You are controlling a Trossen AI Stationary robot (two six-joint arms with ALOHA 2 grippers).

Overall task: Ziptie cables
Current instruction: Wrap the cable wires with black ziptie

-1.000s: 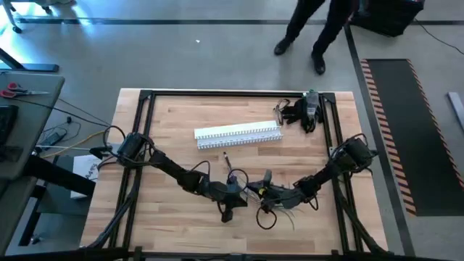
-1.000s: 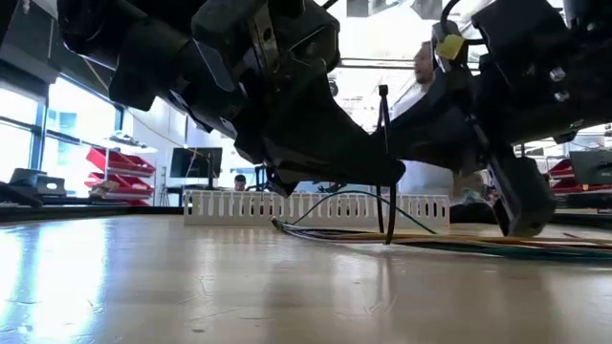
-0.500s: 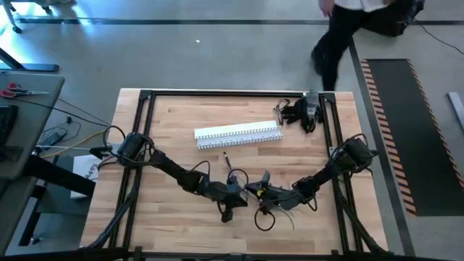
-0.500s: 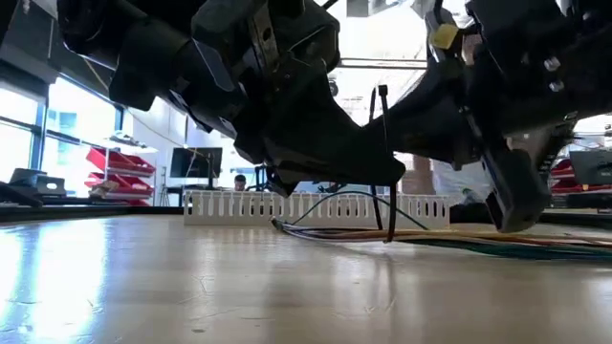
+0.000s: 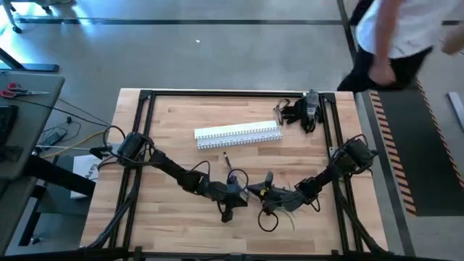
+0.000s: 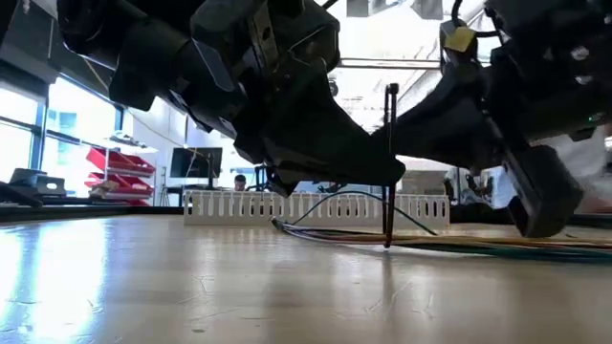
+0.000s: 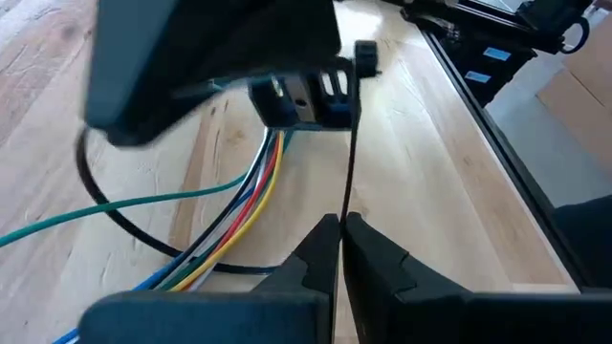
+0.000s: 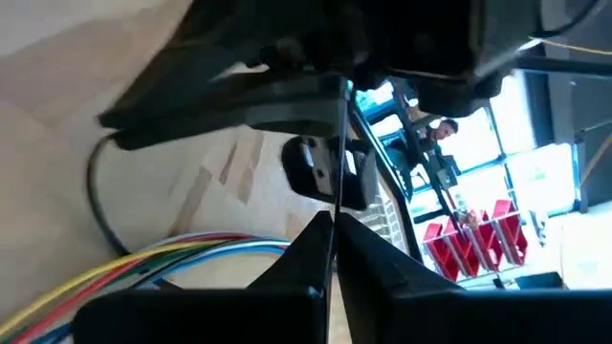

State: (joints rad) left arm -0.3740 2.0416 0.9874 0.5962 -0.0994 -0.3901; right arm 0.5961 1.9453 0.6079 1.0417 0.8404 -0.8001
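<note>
While both arms crowd together at the near middle of the worktop (image 5: 174,138), we are in the threading-and-tightening step: a thin black ziptie (image 6: 389,162) stands upright over the cables (image 6: 459,241), which lie flat on the wood near its front edge, in front of the white slotted channel (image 5: 238,134) and well apart from it. In the left wrist view the left gripper (image 7: 340,227) has its jaws closed on the tie's strap, only a sliver of gap between the tips, with the tie's head (image 7: 365,55) farther up the strap, next to a bracket on the other arm. In the right wrist view the right gripper (image 8: 331,225) likewise pinches the same thin black strap, jaws nearly touching. From above, the two grippers meet over the bundle, the left gripper (image 5: 233,196) just beside the right gripper (image 5: 270,196), and a black loop (image 5: 267,220) of the right arm's own cable hangs above the wood in front of them. We cannot tell whether the tie already encircles all the wires. We judge the tie to be placed but not yet cinched. The next move calls for one gripper to hold firm while the other draws the strap through in line with it, without dragging the cables sideways. A person (image 5: 395,36) is passing beyond the far right corner.
</note>
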